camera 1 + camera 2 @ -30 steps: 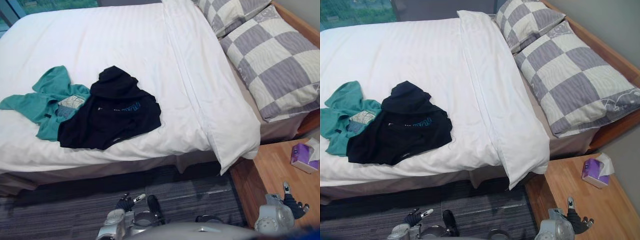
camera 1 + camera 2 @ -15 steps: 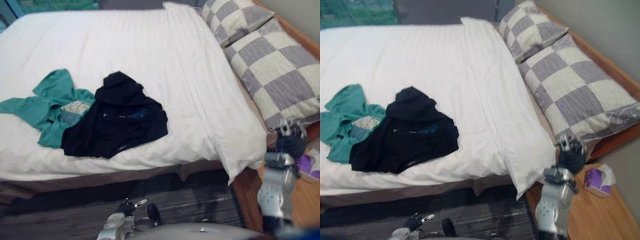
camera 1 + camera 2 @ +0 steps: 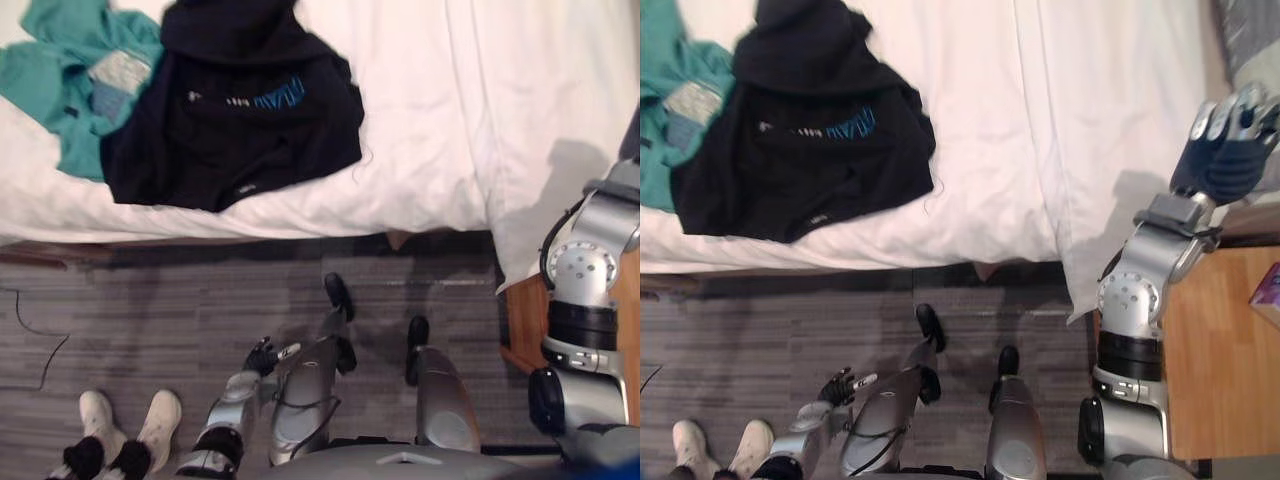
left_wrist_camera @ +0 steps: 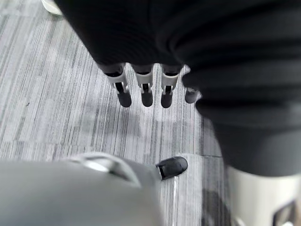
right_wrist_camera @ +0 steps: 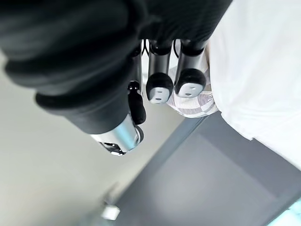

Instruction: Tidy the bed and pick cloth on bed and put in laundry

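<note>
**Clothes ahead and to the left, on the left hand's side**

The black hooded top point(image 3: 230, 120) is spread flat on the white duvet point(image 3: 430, 120). Its long axis runs from the hood at the far side to the hem, which lies just beside the near edge of the bed. A teal garment point(image 3: 55, 75) is tucked partly under its left flank, so the two are touching. Both are placed ahead of the robot and to its left.

The left hand point(image 3: 262, 356) is hung low beside the leg, below the bed edge and roughly in line with the top's hem. Its fingers point(image 4: 146, 94) are seen straight and relaxed, with nothing in them. The right hand point(image 3: 1228, 150) is raised at the far right, over the hanging corner of the duvet and near a chequered pillow point(image 3: 1248, 40), well apart from both garments. Its fingers are curled closed, and nothing is held.

The left arm is therefore judged the nearer. A reach from it would have to go up and forward over the bed edge.

A grey striped carpet point(image 3: 150, 300) is laid between the robot and the bed. A wooden nightstand point(image 3: 1220, 350) is set at the right, and a person's white shoes point(image 3: 130, 425) are planted on the carpet at the robot's left.
</note>
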Motion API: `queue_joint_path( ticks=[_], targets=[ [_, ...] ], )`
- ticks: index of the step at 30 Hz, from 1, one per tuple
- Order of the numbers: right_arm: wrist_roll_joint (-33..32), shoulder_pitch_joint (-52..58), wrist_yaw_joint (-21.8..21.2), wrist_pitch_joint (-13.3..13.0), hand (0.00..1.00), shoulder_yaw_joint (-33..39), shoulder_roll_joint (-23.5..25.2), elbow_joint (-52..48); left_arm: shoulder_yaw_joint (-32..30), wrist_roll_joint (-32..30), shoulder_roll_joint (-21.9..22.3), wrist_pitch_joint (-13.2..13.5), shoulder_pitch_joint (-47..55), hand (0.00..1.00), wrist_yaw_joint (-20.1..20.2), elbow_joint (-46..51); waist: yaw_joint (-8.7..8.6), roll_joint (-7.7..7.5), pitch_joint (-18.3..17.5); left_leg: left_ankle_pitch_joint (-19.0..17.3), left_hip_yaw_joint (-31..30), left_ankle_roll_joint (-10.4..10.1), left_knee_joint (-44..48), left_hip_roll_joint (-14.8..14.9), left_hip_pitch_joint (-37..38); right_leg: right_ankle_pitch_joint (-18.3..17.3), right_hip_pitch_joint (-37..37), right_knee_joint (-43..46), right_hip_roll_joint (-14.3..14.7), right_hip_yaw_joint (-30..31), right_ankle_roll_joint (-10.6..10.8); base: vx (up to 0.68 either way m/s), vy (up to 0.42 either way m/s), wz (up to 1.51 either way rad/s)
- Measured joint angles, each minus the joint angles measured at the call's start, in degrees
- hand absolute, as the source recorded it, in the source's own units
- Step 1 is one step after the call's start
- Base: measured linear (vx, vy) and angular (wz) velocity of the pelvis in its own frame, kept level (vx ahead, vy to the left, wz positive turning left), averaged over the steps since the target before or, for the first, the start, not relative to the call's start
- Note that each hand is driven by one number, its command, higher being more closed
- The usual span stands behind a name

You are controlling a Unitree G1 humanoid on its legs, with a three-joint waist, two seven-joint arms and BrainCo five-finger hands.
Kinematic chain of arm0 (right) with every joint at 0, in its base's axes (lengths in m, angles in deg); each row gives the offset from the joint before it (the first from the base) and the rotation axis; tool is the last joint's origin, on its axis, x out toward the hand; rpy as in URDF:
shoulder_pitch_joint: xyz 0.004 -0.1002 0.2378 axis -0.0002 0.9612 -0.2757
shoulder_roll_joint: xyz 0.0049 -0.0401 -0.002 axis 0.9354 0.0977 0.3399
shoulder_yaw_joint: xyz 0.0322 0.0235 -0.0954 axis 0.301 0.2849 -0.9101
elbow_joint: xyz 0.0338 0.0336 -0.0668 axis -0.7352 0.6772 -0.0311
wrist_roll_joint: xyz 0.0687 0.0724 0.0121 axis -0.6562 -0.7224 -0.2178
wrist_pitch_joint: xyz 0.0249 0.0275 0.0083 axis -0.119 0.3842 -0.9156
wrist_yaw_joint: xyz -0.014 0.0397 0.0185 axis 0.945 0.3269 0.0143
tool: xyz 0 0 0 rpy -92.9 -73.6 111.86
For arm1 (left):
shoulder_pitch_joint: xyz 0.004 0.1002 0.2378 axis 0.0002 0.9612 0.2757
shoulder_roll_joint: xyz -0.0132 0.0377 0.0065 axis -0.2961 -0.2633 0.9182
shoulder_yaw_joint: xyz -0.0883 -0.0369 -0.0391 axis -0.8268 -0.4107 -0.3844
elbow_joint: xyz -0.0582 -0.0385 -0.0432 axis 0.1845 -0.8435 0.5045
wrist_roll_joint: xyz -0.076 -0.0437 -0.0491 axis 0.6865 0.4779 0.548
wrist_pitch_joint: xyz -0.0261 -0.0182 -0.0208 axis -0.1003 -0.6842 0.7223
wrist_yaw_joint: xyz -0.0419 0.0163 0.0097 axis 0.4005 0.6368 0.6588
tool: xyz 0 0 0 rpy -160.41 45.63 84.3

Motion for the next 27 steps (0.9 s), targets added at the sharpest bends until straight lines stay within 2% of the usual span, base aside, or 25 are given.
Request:
queue_joint_path(
  ticks=[3,5,7,8,14,15,17,21,23,27],
  targets=[
    [-6.9,-0.6,-1.4,-0.7,1.00,0.1,0.5,1.2,0.0,2.1,0.8,0.4,-3.3,0.00,-1.2,0.2,0.11,0.21,2.6,0.9,1.1,0.0,0.0,0.3,-3.4,-0.8,-5.4,3.1,0.0,1.0,-0.4,-0.03,-0.012,-0.08],
    [-10.5,-0.9,-4.2,-0.7,1.00,0.3,1.0,3.8,0.0,3.5,2.1,1.1,-6.0,0.00,-2.2,0.2,-0.07,1.16,3.4,2.0,1.8,0.1,0.0,0.6,-6.7,-0.8,-9.9,4.8,0.1,1.7,-0.5,0.00,-0.010,-0.11],
    [-11.6,-1.6,-6.6,-0.6,1.00,1.2,1.7,5.5,0.0,4.4,3.1,1.2,-7.5,0.00,-2.3,0.2,-0.08,1.68,3.8,2.3,2.7,-0.1,0.0,0.7,-8.0,-0.9,-12.3,5.9,0.1,2.2,-0.6,0.02,-0.002,-0.15],
    [-12.6,-2.2,-10.0,-0.6,1.00,2.0,2.8,5.6,0.0,4.8,4.1,1.3,-8.9,0.00,-2.7,0.1,-0.33,1.78,3.9,2.7,3.0,-0.7,0.0,0.7,-8.8,-0.9,-13.8,6.6,0.1,2.9,-0.7,0.03,-0.008,-0.15],
    [-13.0,-3.8,-18.9,1.1,1.00,1.9,3.4,7.7,-1.0,9.0,7.3,2.2,-12.6,0.00,-3.9,-0.4,-1.30,1.81,3.9,3.9,2.9,-3.1,0.0,1.2,-11.3,-1.3,-17.7,8.0,0.3,3.2,-1.4,-0.01,-0.029,-0.05],
    [-13.1,-3.8,-19.4,1.2,1.00,1.9,3.4,7.8,-1.1,9.0,7.4,2.2,-12.6,0.00,-3.9,-0.4,-1.36,1.81,3.9,3.9,2.9,-3.2,0.0,1.3,-11.5,-1.3,-17.9,8.0,0.3,3.2,-1.4,-0.04,-0.038,-0.04],
    [-14.4,-3.4,-22.9,1.2,1.00,2.0,4.3,9.3,-3.2,9.6,8.1,2.1,-12.9,0.00,-4.1,-2.1,-1.71,1.81,3.9,2.7,3.0,-4.5,0.0,1.5,-12.1,-1.3,-18.8,7.9,0.6,3.4,-1.4,-0.02,-0.026,-0.05],
    [-15.6,0.3,-26.5,1.4,1.00,2.3,6.2,14.5,-6.1,11.3,8.7,2.5,-13.0,0.00,-4.7,-3.2,-1.64,1.63,3.8,2.2,4.2,-4.2,0.0,1.5,-11.4,-1.0,-18.3,7.1,0.8,4.4,-1.3,0.01,0.002,-0.14],
    [-16.7,5.2,-27.1,3.3,1.00,2.7,8.0,21.9,-7.1,11.4,9.3,3.3,-13.0,0.00,-4.7,-3.1,-1.65,1.62,3.8,2.5,4.7,-3.8,0.0,1.7,-10.9,-0.5,-17.6,6.1,1.0,4.8,-1.2,0.05,0.017,-0.15],
    [-16.5,16.2,-28.1,5.8,1.00,1.1,13.6,25.7,-7.2,11.4,9.6,3.3,-13.0,0.00,-5.3,-2.9,-1.92,1.51,3.9,2.6,5.8,-3.7,0.0,1.9,-7.4,-0.3,-13.5,4.8,1.1,4.8,-1.1,0.06,-0.010,-0.11]
  ],
)
